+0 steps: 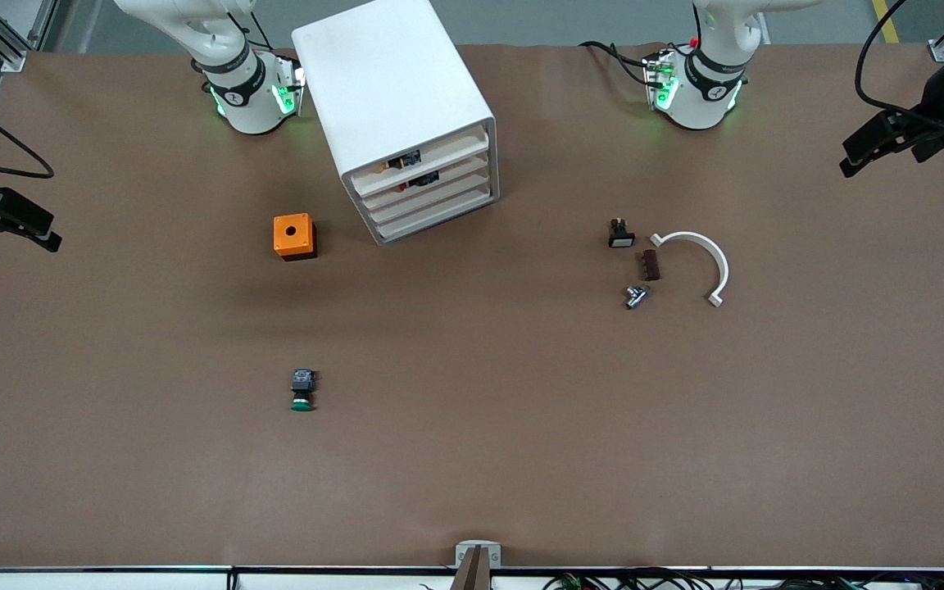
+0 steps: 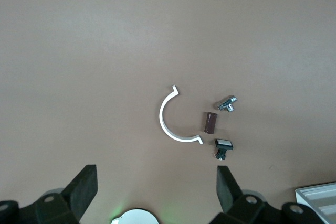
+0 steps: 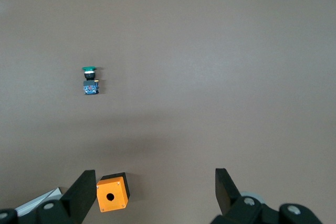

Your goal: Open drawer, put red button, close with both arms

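Observation:
The white cabinet (image 1: 394, 90) stands between the two arm bases. Its four stacked drawers (image 1: 431, 188) all sit pushed in. Small dark parts show in the gaps over the two upper drawers; I cannot tell what they are. The lower one has a red end and may be the red button. My left gripper (image 1: 853, 156) hangs high over the left arm's end of the table, open and empty (image 2: 156, 182). My right gripper (image 1: 50, 231) hangs high over the right arm's end, open and empty (image 3: 153, 184).
A green-capped button (image 1: 302, 391) (image 3: 90, 80) lies nearer the front camera than the orange box with a hole (image 1: 294, 236) (image 3: 112, 193). Toward the left arm's end lie a white curved piece (image 1: 705, 250) (image 2: 165, 119), a brown block (image 1: 651, 265), a metal part (image 1: 636, 296) and a black switch (image 1: 620, 233).

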Motion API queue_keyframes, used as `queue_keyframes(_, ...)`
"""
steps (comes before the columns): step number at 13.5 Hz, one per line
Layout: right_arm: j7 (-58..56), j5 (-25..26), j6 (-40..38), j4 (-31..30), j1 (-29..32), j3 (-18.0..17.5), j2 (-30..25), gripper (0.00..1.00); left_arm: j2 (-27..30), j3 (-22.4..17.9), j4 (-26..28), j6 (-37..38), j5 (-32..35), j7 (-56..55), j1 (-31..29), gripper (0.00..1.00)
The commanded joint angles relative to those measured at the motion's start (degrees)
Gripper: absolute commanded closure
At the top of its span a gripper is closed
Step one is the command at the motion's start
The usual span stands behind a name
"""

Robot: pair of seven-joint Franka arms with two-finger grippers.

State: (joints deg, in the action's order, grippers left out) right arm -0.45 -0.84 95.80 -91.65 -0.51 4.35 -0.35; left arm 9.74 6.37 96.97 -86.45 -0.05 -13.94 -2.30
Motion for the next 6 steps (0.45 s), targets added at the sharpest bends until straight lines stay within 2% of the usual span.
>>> queue_keyframes(1, 0.63, 0.05, -0.26, -0.64, 1.04, -0.83, -1.15, 0.00, 0.10, 1.18, 0.15, -0.92, 0.93, 2.60, -0.07, 0.00)
queue_keyframes(6, 0.63, 0.05, -0.26, -0.64, 1.04, -0.74, -1.15, 0.00, -0.78, 1.10, -1.00, -0.56, 0.93, 9.09, -0.43, 0.00)
